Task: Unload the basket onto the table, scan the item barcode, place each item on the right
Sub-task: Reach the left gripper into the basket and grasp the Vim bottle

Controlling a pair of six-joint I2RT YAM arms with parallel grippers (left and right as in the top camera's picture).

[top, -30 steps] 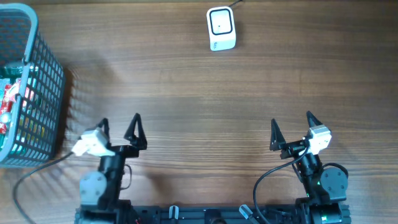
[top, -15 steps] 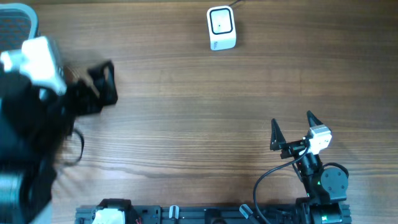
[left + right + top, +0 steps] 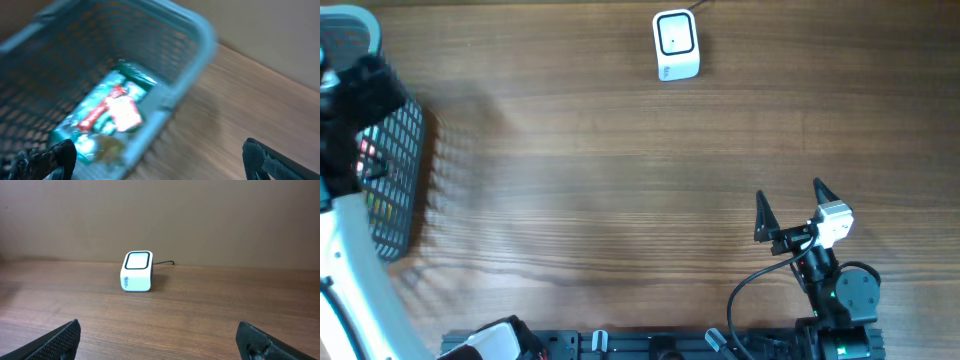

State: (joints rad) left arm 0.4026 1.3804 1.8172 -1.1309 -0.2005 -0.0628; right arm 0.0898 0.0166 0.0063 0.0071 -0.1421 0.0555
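Done: nothing; item (image 3: pixel 112 112) lies in basket (image 3: pixel 205 40).
Left tool (image 3: pixel 160 160): released, over basket.
Right tool (image 3: pixel 788 215): released, empty.
Remaining: grasp item, present barcode to scanner (image 3: pixel 675 45).

Overhead looks straight down on the table (image 3: pixel 620 180). Left wrist peers closely into the left basket (image 3: pixel 202 35); right wrist faces the far scanner (image 3: pixel 137 271), shared with overhead.

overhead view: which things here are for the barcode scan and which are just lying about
For the job: white scanner; blue mesh basket; green and red packet inside it; left end effector, open above the basket.
Not part of it right now: right end effector, open and empty near its base; wooden table.
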